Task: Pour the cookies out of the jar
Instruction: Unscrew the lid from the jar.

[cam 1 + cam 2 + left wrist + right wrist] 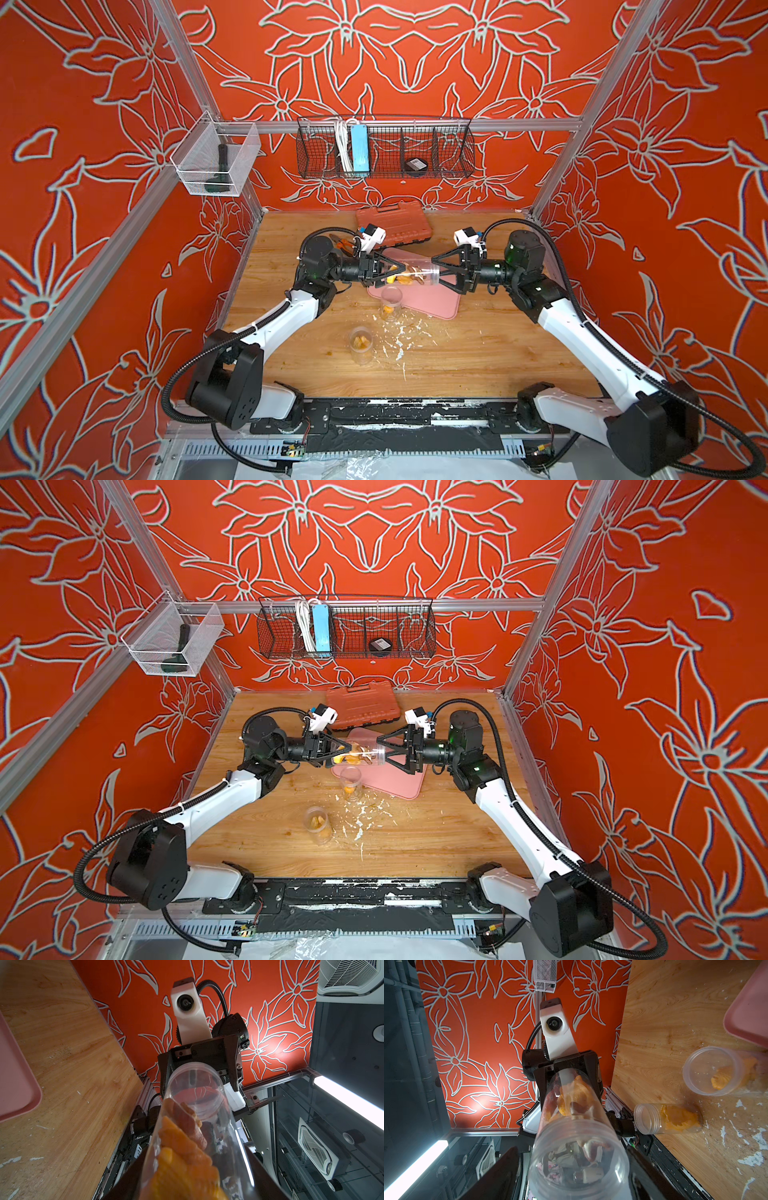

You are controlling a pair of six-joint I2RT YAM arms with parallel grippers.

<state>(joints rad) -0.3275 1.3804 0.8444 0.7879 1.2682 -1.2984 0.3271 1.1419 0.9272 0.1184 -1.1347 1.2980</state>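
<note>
Where the jar sits: we see the jar (pixel 419 272) lying level in the air above the pink tray (pixel 434 306).
Cookies: the cookies (pixel 401 277) heap inside the jar, at its end over the tray's left side.
Left claw: the left claw (pixel 394 270) is clamped on that cookie end.
Right claw: the right claw (pixel 437 272) straddles the opposite end; we cannot tell whether its jaws press it.
Smaller jar: a smaller jar (pixel 390 303) stands upright just beside the tray's near edge.

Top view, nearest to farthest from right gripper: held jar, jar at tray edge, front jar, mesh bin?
1. held jar, at the right gripper
2. jar at tray edge, table centre
3. front jar, nearer front
4. mesh bin, left wall
</note>
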